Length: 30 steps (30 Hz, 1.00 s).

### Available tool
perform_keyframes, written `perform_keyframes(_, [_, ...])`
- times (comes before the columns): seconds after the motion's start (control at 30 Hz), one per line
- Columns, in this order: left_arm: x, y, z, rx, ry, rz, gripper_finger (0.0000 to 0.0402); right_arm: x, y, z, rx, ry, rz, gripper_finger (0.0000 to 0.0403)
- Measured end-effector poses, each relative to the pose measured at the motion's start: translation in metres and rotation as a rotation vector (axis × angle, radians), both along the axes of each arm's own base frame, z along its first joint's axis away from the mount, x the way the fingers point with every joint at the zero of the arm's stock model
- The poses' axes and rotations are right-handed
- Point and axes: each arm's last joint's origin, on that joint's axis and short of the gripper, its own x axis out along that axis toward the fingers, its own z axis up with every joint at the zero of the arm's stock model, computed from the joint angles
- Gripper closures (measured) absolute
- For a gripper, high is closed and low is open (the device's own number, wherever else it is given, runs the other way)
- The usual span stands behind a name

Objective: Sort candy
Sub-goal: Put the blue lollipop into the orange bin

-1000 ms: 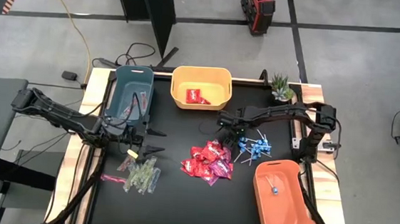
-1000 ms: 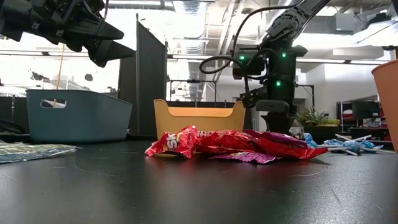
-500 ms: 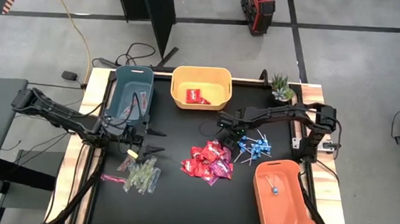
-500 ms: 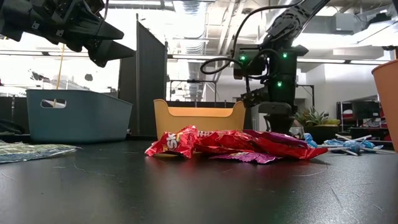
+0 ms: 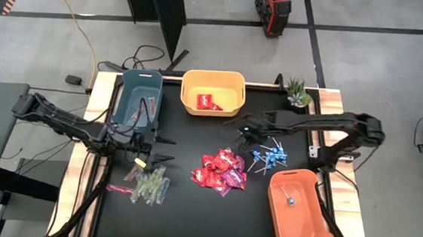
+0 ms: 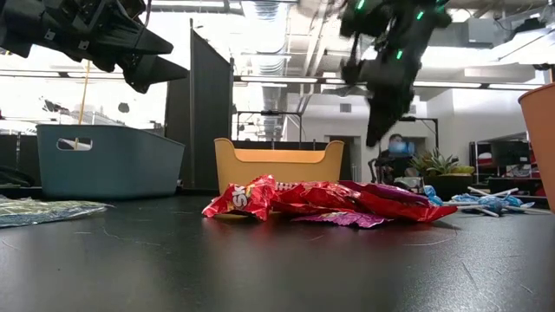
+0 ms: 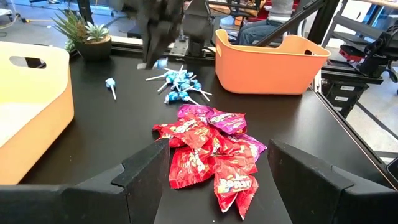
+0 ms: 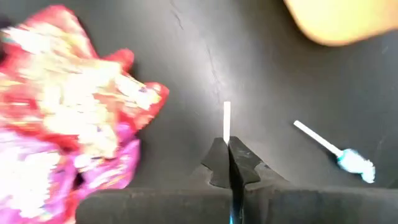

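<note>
The pile of red and magenta packets lies in the middle of the black table and serves as the landmark. The right gripper hangs in the air above the table on the far side of that pile, between it and the yellow bin. In the right wrist view its fingers are pressed together on the white stick of a lollipop, the stick poking out past the fingertips. One loose lollipop lies on the table under it, apart from the rest.

The cluster of blue lollipops lies just to the right of the packet pile, near the orange bin, which holds one lollipop. Two red packets lie in the yellow bin, beyond the pile.

The left gripper hovers to the left of the packet pile, above the heap of clear green-pink stick packets. Its fingers stand wide apart with nothing between them, the packet pile showing through the gap in the left wrist view. The blue bin stands at the far left of the pile, with thin packets inside. A small potted plant sits at the table's far right corner
</note>
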Motion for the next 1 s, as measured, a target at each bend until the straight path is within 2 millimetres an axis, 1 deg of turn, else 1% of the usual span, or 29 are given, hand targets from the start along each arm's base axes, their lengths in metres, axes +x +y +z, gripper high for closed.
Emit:
perform_keyframes(0.1, [0.000, 0.000, 0.000, -0.001, 0.001, 0.000, 0.0134, -0.014, 0.012, 0.027, -0.001, -0.111, 0.021, 0.0403])
perform_keyframes(0.2, [0.000, 0.000, 0.000, -0.002, 0.000, 0.000, 0.0134, -0.033, 0.033, 0.052, 0.026, -0.209, 0.048, 0.0403])
perform_keyframes(0.27, [0.000, 0.000, 0.000, -0.003, 0.000, 0.001, 0.0134, -0.047, 0.049, 0.063, 0.066, -0.242, 0.066, 0.0403])
perform_keyframes(0.37, [0.000, 0.000, 0.000, -0.003, 0.000, 0.001, 0.0134, -0.071, 0.075, 0.071, 0.146, -0.230, 0.079, 0.0403])
perform_keyframes(0.47, [0.000, 0.000, 0.000, -0.003, 0.000, 0.001, 0.0134, -0.091, 0.103, 0.072, 0.235, -0.172, 0.070, 0.0403])
perform_keyframes(0.57, [0.000, 0.000, 0.000, -0.003, 0.001, 0.001, 0.0134, -0.107, 0.129, 0.069, 0.309, -0.108, 0.045, 0.0403])
perform_keyframes(0.67, [0.000, 0.000, 0.000, 0.002, 0.001, 0.001, 0.0134, -0.120, 0.150, 0.063, 0.357, -0.035, -0.025, 0.0403])
perform_keyframes(0.83, [0.000, 0.000, 0.000, 0.000, 0.000, 0.004, 0.0134, -0.133, 0.172, 0.046, 0.345, 0.096, -0.231, 0.0395])
perform_keyframes(0.9, [0.000, 0.000, 0.000, -0.011, -0.001, 0.007, 0.0134, -0.135, 0.179, 0.040, 0.323, 0.127, -0.278, 0.0379])
perform_keyframes(1.0, [0.000, 0.000, 0.000, -0.040, -0.001, 0.016, 0.0134, -0.134, 0.187, 0.032, 0.299, 0.152, -0.324, 0.0334])
